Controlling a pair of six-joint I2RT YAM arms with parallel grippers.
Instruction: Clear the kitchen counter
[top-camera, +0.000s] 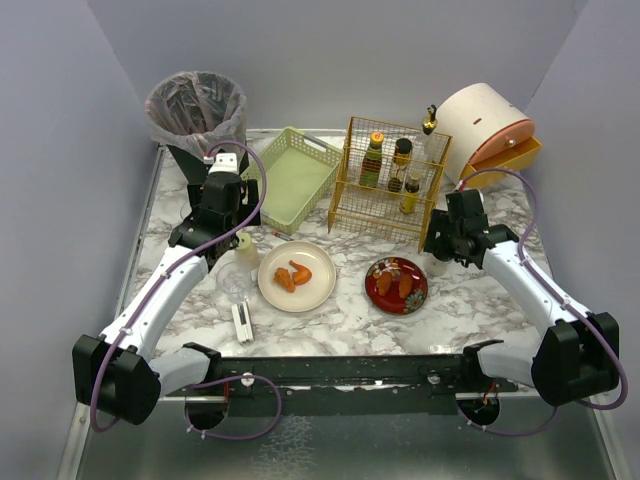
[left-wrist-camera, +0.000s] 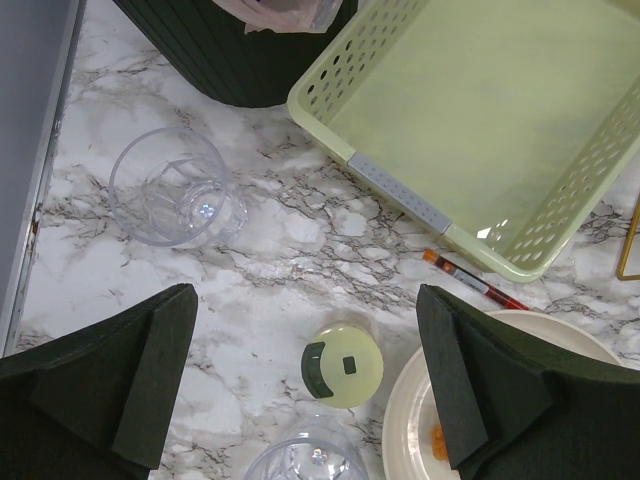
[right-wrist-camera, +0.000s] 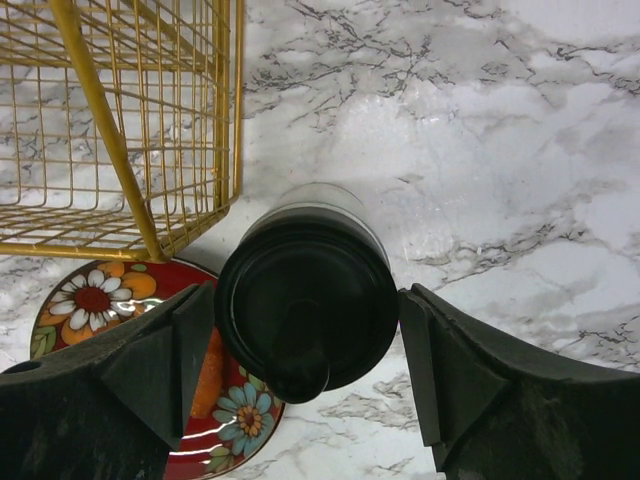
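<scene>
1. Kitchen counter (top-camera: 350, 320): white marble, grey veins, metal rail edge. The gold rack (top-camera: 385, 185) stands at its back, and plates and cups clutter it in front of the rack.
2. Key relation: an upright black-lidded bottle (right-wrist-camera: 300, 270), axis vertical, stands just off the rack's front right corner, directly under the right gripper (right-wrist-camera: 306, 330). Right arm is nearer.
3. Right jaws straddle the lid closely. Can't tell if there's contact.
4. Left gripper (left-wrist-camera: 305, 300) is left of the rack, spread wide, holding nothing.
</scene>
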